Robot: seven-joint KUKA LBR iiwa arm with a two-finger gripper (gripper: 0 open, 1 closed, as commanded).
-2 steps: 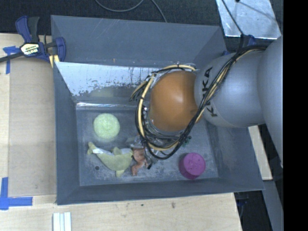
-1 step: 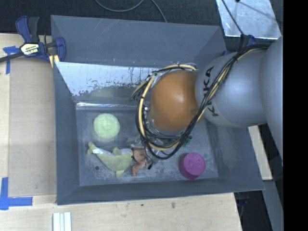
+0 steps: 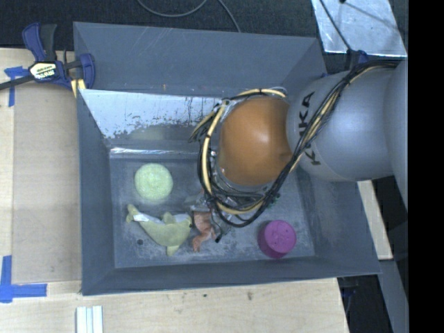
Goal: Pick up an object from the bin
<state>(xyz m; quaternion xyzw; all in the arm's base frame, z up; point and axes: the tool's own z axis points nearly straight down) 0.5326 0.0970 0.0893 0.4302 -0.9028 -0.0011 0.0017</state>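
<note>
Bin floor (image 3: 159,157) has a green ball at the back; claw (image 3: 208,226) low near front, state unclear.

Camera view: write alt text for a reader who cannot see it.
The robot's hand is down in the grey bin, at a small reddish-brown thing near its lower wall. A limp yellow-green thing lies just left of it, a pale green ball above that, and a purple round thing to the right.
</note>
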